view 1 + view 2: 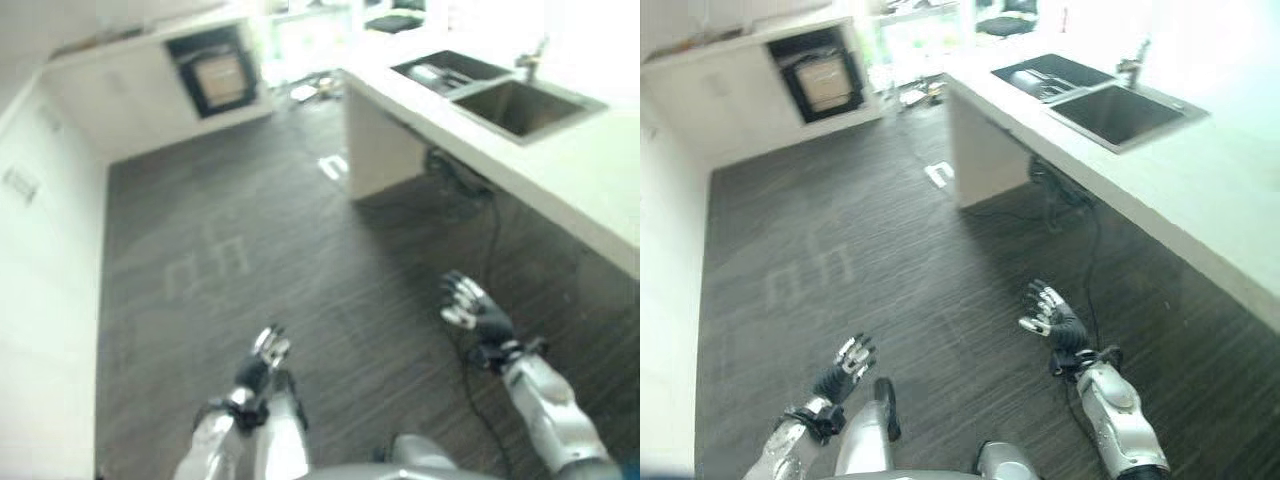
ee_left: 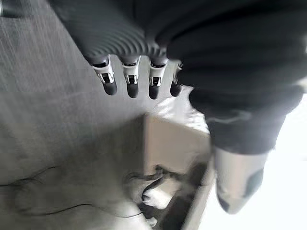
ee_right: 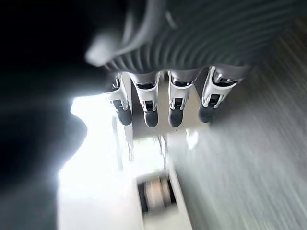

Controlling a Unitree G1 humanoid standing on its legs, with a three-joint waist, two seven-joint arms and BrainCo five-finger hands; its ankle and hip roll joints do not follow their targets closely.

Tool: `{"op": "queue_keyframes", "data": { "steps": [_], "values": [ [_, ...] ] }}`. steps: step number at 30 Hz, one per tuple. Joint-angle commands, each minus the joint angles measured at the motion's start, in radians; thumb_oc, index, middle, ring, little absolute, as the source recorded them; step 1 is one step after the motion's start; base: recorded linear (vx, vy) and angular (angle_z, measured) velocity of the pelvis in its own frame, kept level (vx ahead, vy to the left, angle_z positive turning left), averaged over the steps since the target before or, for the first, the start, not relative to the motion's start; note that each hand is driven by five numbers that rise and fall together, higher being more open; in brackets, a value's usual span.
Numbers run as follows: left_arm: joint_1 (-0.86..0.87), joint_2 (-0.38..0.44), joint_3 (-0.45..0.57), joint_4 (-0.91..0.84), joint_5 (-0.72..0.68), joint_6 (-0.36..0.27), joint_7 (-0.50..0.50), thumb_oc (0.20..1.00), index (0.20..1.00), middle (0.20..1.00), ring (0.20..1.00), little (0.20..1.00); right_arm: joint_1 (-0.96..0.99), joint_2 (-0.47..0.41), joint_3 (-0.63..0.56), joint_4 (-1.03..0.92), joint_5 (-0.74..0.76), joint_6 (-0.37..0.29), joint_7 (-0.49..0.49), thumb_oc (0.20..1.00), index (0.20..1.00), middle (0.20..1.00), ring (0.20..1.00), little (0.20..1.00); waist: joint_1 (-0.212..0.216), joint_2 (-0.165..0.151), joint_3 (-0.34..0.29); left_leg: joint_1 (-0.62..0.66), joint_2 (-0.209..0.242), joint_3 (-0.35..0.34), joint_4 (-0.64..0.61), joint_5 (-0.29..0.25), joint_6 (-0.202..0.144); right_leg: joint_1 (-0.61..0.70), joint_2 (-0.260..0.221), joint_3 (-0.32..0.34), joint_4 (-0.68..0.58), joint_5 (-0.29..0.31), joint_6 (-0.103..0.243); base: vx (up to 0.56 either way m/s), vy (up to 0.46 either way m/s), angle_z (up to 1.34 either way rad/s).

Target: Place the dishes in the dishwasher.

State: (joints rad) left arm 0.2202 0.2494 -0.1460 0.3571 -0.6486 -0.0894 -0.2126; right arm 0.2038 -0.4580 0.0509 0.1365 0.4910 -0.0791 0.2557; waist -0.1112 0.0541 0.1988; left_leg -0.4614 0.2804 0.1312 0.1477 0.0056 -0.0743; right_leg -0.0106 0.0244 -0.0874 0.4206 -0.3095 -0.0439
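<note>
**Both hands held empty above the kitchen floor**

A dark wood-grain floor (image 1: 250, 250) is seen spread across the room, bounded on the robot's right by a long white counter (image 1: 1200, 200). A double sink (image 1: 1110, 105) is set into that counter, and dishes (image 1: 1032, 82) are seen lying in its far basin, well apart from both hands. A dark built-in appliance (image 1: 218, 70) is seen in the far cabinets. The right hand (image 1: 1055, 315) is held above the floor near the counter, fingers relaxed and spread, nothing grasped. The left hand (image 1: 262, 358) is held lower, fingers likewise released and empty.
</note>
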Motion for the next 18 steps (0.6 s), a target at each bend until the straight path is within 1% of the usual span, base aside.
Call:
{"op": "queue_keyframes", "data": {
  "steps": [1,2,3,4,5,7,8,10,11,12,13,15,16,17,18],
  "values": [
    [-0.018,0.051,0.05,-0.048,0.002,-0.106,-0.009,1.0,1.0,1.0,1.0,1.0,-0.08,0.008,0.002,-0.078,-0.007,-0.029,0.06,1.0,1.0,1.0,1.0,1.0,0.086,-0.03,-0.021,0.131,-0.028,-0.069,0.152,-0.011,-0.075,0.031,-0.088,0.058,-0.121,0.076,0.151,0.33,0.405,-0.8],
    [-0.023,0.047,0.049,-0.041,0.004,-0.111,-0.006,1.0,1.0,1.0,1.0,1.0,-0.084,0.009,0.001,-0.078,-0.006,-0.033,0.056,1.0,1.0,1.0,1.0,1.0,0.086,-0.027,-0.029,0.134,-0.013,-0.059,0.152,-0.008,-0.077,0.044,-0.105,0.048,-0.121,0.067,0.158,0.3,0.464,-1.21],
    [-0.044,0.057,0.046,-0.022,-0.008,-0.111,0.003,1.0,1.0,1.0,1.0,1.0,-0.085,0.015,-0.007,-0.081,0.013,-0.03,0.041,1.0,1.0,1.0,1.0,1.0,0.082,-0.02,-0.047,0.161,-0.014,-0.042,0.152,-0.014,-0.067,0.074,-0.131,0.043,-0.121,0.053,0.18,0.32,0.496,-0.95],
    [-0.052,0.064,0.049,-0.025,-0.012,-0.106,0.003,1.0,1.0,1.0,1.0,1.0,-0.081,0.02,-0.013,-0.096,0.026,-0.018,0.029,1.0,1.0,1.0,1.0,1.0,0.086,-0.024,-0.057,0.168,-0.032,-0.05,0.152,-0.028,-0.057,0.088,-0.142,0.048,-0.121,0.051,0.189,0.28,0.412,-0.59],
    [-0.055,0.069,0.051,-0.031,-0.015,-0.101,0.003,1.0,1.0,1.0,1.0,1.0,-0.076,0.023,-0.016,-0.105,0.032,-0.016,0.025,1.0,1.0,1.0,1.0,1.0,0.087,-0.026,-0.061,0.171,-0.041,-0.048,0.152,-0.035,-0.051,0.094,-0.148,0.048,-0.121,0.051,0.195,0.18,0.274,-0.21],
    [-0.075,0.086,0.055,-0.045,-0.01,-0.091,-0.001,1.0,1.0,1.0,1.0,1.0,-0.055,0.047,-0.025,-0.133,0.033,-0.016,0.014,1.0,1.0,1.0,1.0,1.0,0.093,-0.039,-0.075,0.179,-0.071,-0.033,0.152,-0.058,-0.025,0.113,-0.173,0.044,-0.121,0.059,0.214,0.19,0.293,-0.04],
    [-0.092,0.094,0.054,-0.046,-0.005,-0.088,0.002,1.0,1.0,1.0,1.0,1.0,-0.054,0.061,-0.02,-0.138,0.016,-0.025,0.006,1.0,1.0,1.0,1.0,1.0,0.1,-0.053,-0.082,0.182,-0.103,-0.039,0.152,-0.07,-0.005,0.119,-0.192,0.042,-0.121,0.096,0.23,0.19,0.305,0.44],
    [-0.106,0.101,0.058,-0.053,0.005,-0.082,0.005,1.0,1.0,1.0,1.0,1.0,-0.063,0.074,-0.006,-0.142,-0.001,-0.033,-0.012,1.0,1.0,1.0,1.0,1.0,0.109,-0.067,-0.092,0.187,-0.138,-0.048,0.152,-0.082,0.019,0.125,-0.214,0.028,-0.121,0.158,0.247,0.19,0.301,0.65],
    [-0.11,0.108,0.063,-0.071,0.004,-0.076,0.005,1.0,1.0,1.0,1.0,1.0,-0.076,0.086,0.001,-0.148,0.003,-0.037,-0.018,1.0,1.0,1.0,1.0,1.0,0.113,-0.071,-0.099,0.199,-0.168,-0.058,0.152,-0.096,0.038,0.126,-0.223,0.022,-0.121,0.242,0.25,0.26,0.386,0.41],
    [-0.111,0.105,0.071,-0.085,0.002,-0.078,0.018,1.0,1.0,1.0,1.0,1.0,-0.082,0.096,0.006,-0.153,-0.007,-0.044,-0.026,1.0,1.0,1.0,1.0,1.0,0.112,-0.066,-0.102,0.215,-0.189,-0.066,0.152,-0.107,0.055,0.136,-0.22,0.018,-0.121,0.321,0.247,0.3,0.461,0.24],
    [-0.111,0.099,0.086,-0.114,-0.014,-0.074,0.027,1.0,1.0,1.0,1.0,1.0,-0.079,0.1,0.006,-0.163,-0.022,-0.059,-0.033,1.0,1.0,1.0,1.0,1.0,0.11,-0.056,-0.098,0.238,-0.204,-0.067,0.152,-0.121,0.069,0.117,-0.218,0.006,-0.054,0.381,0.24,0.26,0.409,0.42],
    [-0.106,0.097,0.113,-0.171,-0.019,-0.079,0.052,1.0,1.0,1.0,1.0,1.0,-0.066,0.102,-0.002,-0.196,-0.023,-0.076,-0.037,1.0,1.0,1.0,1.0,1.0,0.111,-0.042,-0.09,0.268,-0.221,-0.069,0.152,-0.141,0.085,0.045,-0.213,-0.016,0.104,0.408,0.228,0.2,0.308,0.48],
    [-0.101,0.097,0.138,-0.212,-0.026,-0.082,0.063,1.0,1.0,1.0,1.0,1.0,-0.065,0.097,-0.003,-0.214,-0.019,-0.088,-0.044,1.0,1.0,1.0,1.0,1.0,0.109,-0.036,-0.08,0.294,-0.22,-0.06,0.152,-0.152,0.087,-0.012,-0.213,-0.038,0.149,0.409,0.213,0.16,0.187,0.2],
    [-0.102,0.101,0.15,-0.237,-0.031,-0.086,0.074,1.0,1.0,1.0,1.0,1.0,-0.067,0.092,-0.004,-0.225,-0.017,-0.093,-0.049,1.0,1.0,1.0,1.0,1.0,0.106,-0.037,-0.073,0.304,-0.219,-0.055,0.152,-0.156,0.087,-0.039,-0.202,-0.052,0.139,0.39,0.204,0.15,0.101,0.04],
    [-0.106,0.104,0.16,-0.258,-0.042,-0.08,0.081,1.0,1.0,1.0,1.0,1.0,-0.071,0.084,-0.007,-0.238,-0.011,-0.096,-0.055,1.0,1.0,1.0,1.0,1.0,0.103,-0.042,-0.068,0.31,-0.221,-0.051,0.152,-0.155,0.085,-0.048,-0.177,-0.071,0.103,0.359,0.197,0.17,-0.011,0.13]
  ]
}}
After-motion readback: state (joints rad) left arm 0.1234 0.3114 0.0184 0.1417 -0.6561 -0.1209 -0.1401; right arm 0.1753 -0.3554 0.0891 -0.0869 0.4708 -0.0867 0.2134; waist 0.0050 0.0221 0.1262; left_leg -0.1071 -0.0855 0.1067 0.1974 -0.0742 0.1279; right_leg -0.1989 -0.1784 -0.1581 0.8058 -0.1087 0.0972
